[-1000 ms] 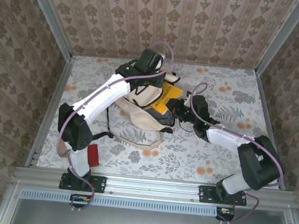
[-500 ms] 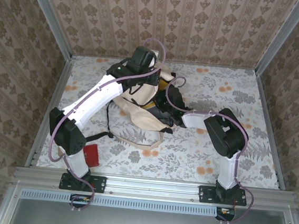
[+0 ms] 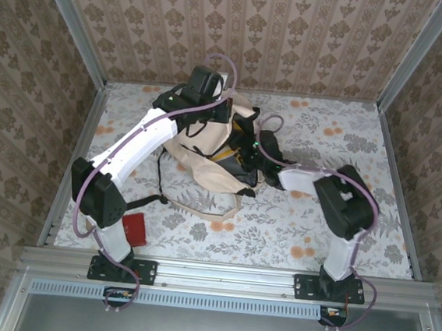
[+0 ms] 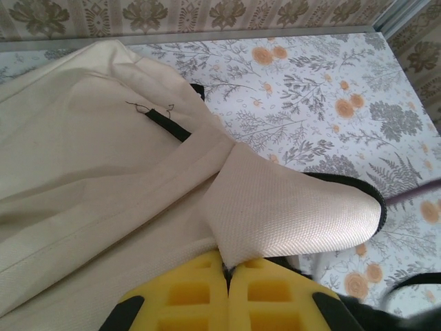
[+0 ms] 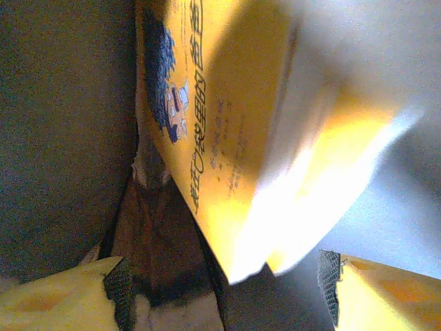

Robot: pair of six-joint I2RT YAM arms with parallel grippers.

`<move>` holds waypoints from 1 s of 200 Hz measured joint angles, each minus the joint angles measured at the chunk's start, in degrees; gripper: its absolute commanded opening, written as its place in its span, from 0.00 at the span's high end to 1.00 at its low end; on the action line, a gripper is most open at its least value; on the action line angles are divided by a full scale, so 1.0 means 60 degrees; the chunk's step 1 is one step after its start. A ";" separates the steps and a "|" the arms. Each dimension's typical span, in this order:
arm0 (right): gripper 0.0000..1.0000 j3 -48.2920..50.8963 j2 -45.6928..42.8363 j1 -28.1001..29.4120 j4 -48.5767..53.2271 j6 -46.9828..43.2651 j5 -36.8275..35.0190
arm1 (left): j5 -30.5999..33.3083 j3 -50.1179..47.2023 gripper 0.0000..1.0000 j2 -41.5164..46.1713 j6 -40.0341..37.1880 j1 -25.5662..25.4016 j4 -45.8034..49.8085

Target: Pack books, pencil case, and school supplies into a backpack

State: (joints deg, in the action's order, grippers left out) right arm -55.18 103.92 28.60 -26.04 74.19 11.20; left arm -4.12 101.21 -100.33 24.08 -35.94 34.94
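The step in hand is loading the books into the backpack point(image 3: 199, 162), which lies in the upper middle of the overhead view. The left gripper point(image 4: 227, 267) is clamped on a fold of the cream canvas near the bag's black-trimmed edge, with the flap pinched between its yellow fingers, apparently lifting the mouth open. In the overhead view this gripper point(image 3: 213, 108) sits at the far top of the bag.

The right gripper point(image 3: 249, 149) reaches into the opening from the right. In its wrist view the jaws stand wide apart, one finger point(image 5: 76, 296) at the lower left and the other at the lower right. The yellow book point(image 5: 207, 110) with the cartoon cover hangs between and beyond them, touched by neither pad. The book is tilted against the dark inner wall of the bag, so it looks delivered, or nearly so.

The small red item point(image 3: 135, 228) is on the table at the lower left, beside the left arm's base and well apart from the bag.

The next move likely calls for drawing the right arm straight back out without snagging the book. The left grip can let go of the bag, and the red item stays on the table for now.
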 measured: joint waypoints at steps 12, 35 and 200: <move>0.26 0.0597 -0.0914 -0.0255 0.0270 -0.0084 0.0193 | -0.0259 0.0004 0.98 -0.0047 0.0029 0.0025 -0.0069; 0.27 0.1687 -0.2783 -0.0627 0.1115 -0.0415 0.0208 | -0.0838 0.0135 0.87 -0.0433 0.0022 0.0044 -0.0160; 0.30 0.1075 -0.4885 -0.0310 0.7329 -0.4346 -0.0911 | -0.2779 -0.7705 0.45 0.2430 0.2062 0.4058 -0.1683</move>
State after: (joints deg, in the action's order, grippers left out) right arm -48.73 74.61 26.74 17.93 48.12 5.74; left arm -20.80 54.98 -85.76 36.45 -11.60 24.84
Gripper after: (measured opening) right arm 0.710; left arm 0.593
